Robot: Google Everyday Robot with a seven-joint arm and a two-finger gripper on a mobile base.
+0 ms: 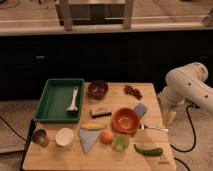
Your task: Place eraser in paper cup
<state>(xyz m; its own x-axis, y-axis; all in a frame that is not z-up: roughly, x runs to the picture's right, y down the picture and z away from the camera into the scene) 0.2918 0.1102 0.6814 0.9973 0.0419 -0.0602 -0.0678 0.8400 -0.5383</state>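
Note:
The eraser (pixel 100 111), a small dark block with a pale band, lies flat near the middle of the wooden table (pixel 60 157). The white paper cup (pixel 64 136) stands upright at the front left, open side up. My gripper (pixel 170 118) hangs from the white arm (pixel 187 85) at the table's right edge, far to the right of the eraser and the cup, and holds nothing that I can see.
A green tray (pixel 50 102) with a white utensil (pixel 74 99) is at the back left. Around the eraser are a brown bowl (pixel 98 89), an orange bowl (pixel 125 120), a blue sponge (pixel 140 109), a metal cup (pixel 40 136), a blue cloth (pixel 88 138), fruit and a green pepper (pixel 148 150).

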